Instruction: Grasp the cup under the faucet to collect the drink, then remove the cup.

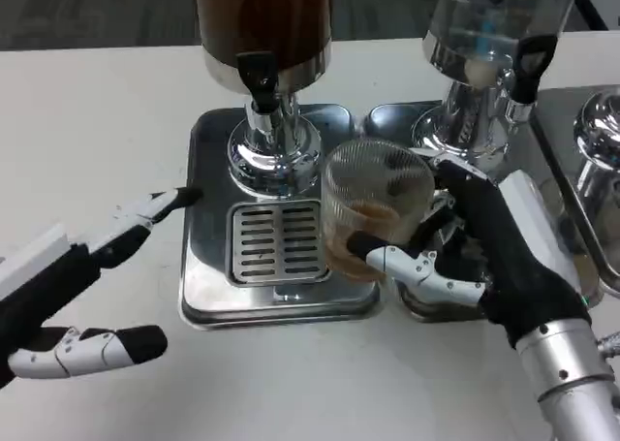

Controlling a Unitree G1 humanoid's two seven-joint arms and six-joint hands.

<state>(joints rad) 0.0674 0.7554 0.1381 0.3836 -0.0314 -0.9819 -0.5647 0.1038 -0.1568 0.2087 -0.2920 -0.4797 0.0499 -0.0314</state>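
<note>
A ribbed clear glass cup [373, 204] with brown drink in its bottom is held by my right hand [484, 252], whose fingers wrap its right side and front. The cup sits over the right edge of the drip tray [208, 296], to the right of the slotted grate [278, 242] and away from the black faucet [258, 82] of the brown drink dispenser [262, 19]. My left hand [73, 286] is open with fingers spread, over the table left of the tray, holding nothing.
A second dispenser [489, 34] with clear liquid and a black tap stands at the right on its own tray [417, 310]. More chrome fittings [596, 136] sit at the far right. White table [97, 121] lies open to the left and front.
</note>
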